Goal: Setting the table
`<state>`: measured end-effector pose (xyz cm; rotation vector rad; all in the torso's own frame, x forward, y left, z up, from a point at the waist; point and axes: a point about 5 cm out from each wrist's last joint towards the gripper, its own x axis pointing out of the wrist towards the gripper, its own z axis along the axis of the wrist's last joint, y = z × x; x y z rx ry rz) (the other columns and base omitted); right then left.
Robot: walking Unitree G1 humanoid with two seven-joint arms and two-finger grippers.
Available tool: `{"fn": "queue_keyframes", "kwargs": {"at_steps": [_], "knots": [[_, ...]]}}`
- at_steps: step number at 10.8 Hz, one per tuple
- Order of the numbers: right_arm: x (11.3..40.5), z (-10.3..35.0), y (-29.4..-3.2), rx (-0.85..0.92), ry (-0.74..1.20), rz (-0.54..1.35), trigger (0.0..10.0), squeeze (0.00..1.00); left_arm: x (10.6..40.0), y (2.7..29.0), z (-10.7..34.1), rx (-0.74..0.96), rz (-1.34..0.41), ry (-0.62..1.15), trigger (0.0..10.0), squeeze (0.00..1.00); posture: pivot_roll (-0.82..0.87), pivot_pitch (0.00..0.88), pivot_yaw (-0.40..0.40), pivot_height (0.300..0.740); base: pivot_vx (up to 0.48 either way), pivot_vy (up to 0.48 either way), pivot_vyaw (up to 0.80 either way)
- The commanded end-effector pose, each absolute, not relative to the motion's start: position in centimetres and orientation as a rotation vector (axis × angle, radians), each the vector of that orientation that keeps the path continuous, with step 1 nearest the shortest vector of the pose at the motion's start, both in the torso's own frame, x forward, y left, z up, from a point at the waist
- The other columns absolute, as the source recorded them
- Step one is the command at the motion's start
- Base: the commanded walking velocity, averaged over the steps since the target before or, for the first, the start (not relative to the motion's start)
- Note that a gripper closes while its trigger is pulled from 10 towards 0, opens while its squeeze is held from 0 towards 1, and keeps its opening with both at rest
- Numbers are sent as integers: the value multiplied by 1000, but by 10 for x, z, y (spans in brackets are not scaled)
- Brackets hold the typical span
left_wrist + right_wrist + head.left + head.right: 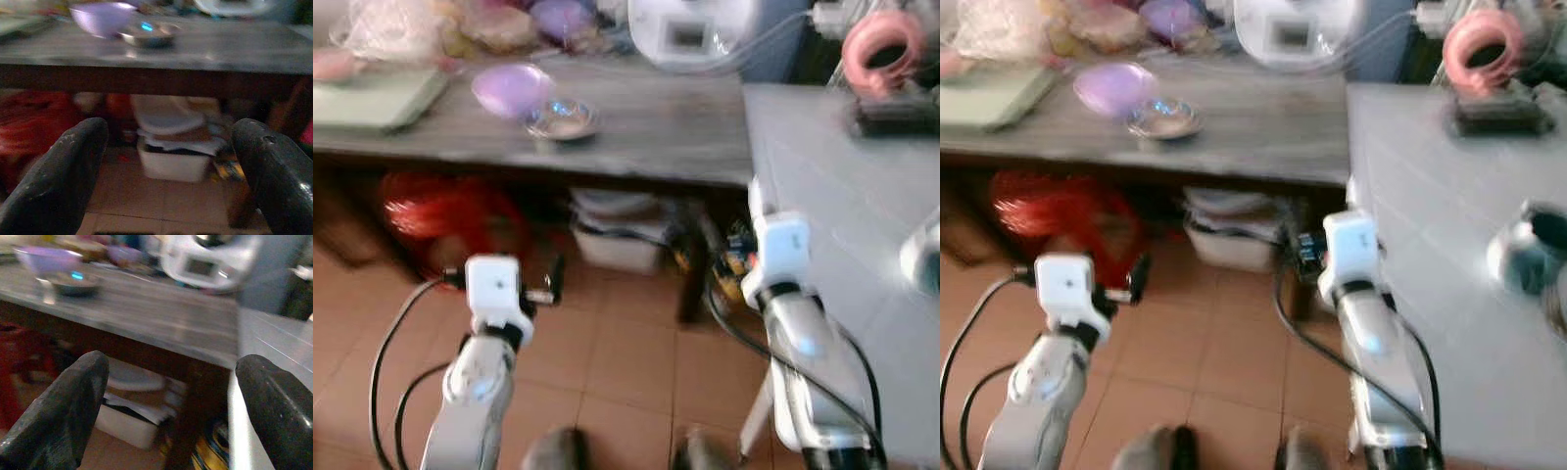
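Bowls for the setting are sitting on the dark wooden worktop [646, 127]: a lilac bowl [509, 88] touching what looks, through blur, like a small steel dish [563, 119]. A pale worktop [842, 225] is adjoining it. Both the left end effector [168, 176] and right end effector [171, 411] are hanging wide open and empty, well short of the bowls. Advancing risks clipping the worktop edge.

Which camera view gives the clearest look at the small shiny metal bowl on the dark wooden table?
The left eye view: the small shiny metal bowl is seen from above, beside the lilac plastic bowl on the dark wooden table. The right eye view matches it, more blurred. Both wrist views catch it side-on, rim and outer side.
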<state>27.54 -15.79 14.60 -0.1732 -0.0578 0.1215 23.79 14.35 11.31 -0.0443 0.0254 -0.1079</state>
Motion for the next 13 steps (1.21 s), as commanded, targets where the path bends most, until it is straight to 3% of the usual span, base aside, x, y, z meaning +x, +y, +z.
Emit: {"fn": "queue_keyframes", "kwargs": {"at_steps": [1, 5, 9, 13], "knots": [[275, 145, -157, -170, -49, 119, 10000, 0, 236, 147, 110, -37, -101, 46, 10000, 0, 26, 89, 62, 740, 0, 0, 0], [280, 138, -162, -183, -20, 2, 10000, 0, 233, 142, 113, -74, -164, 24, 10000, 0, 21, 91, 64, 740, 0, 0, 0], [275, 140, -159, -139, -30, 85, 10000, 0, 233, 141, 115, -87, -179, 16, 10000, 0, 20, 90, 61, 740, 0, -359, 0], [276, 141, -157, -125, -28, 111, 10000, 0, 233, 141, 115, -89, -182, 16, 10000, 0, 18, 100, 54, 740, 0, -408, -467]]}}
